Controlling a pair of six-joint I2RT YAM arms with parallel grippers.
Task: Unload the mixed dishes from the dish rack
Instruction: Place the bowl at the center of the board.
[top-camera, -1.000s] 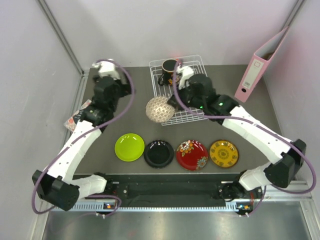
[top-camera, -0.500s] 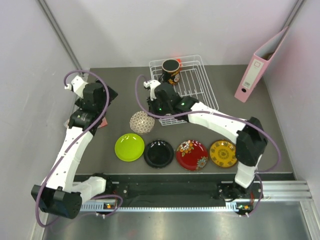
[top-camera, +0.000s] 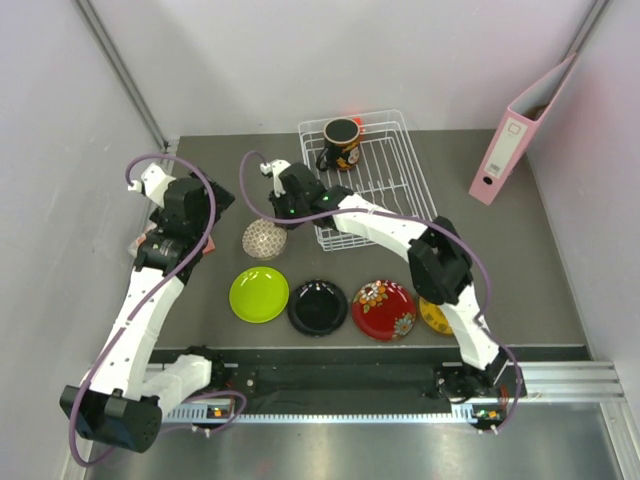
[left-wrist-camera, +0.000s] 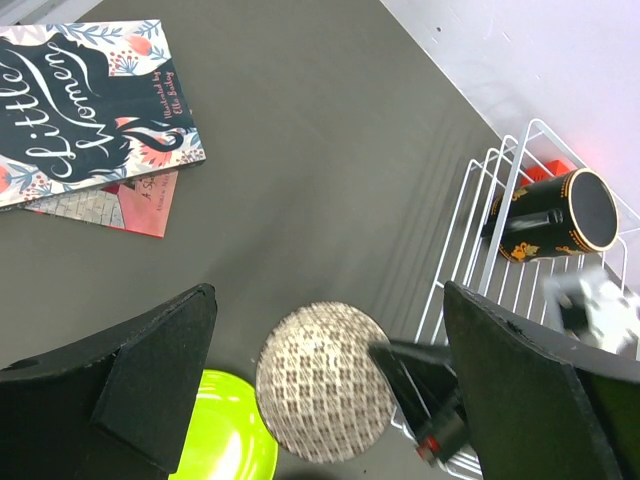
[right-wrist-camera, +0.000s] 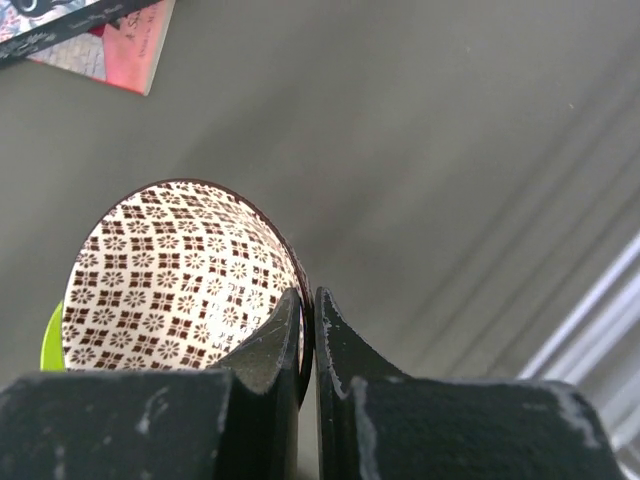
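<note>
Closing the right fingers (right-wrist-camera: 262, 345) narrow on the far-right rim of the beige bowl (top-camera: 263, 239), mouth facing up, round with no long axis. Holding it just left of the dish rack (top-camera: 395, 190), far of the lime green plate (top-camera: 259, 294). Spreading the left fingers (left-wrist-camera: 150, 360) wide and empty farther left.

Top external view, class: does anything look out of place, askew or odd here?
Nothing is spilled or broken. Two non-dishes stand out: the pink binder leans tilted at the far right, and a book lies skewed over a red booklet at the table's left edge.
</note>
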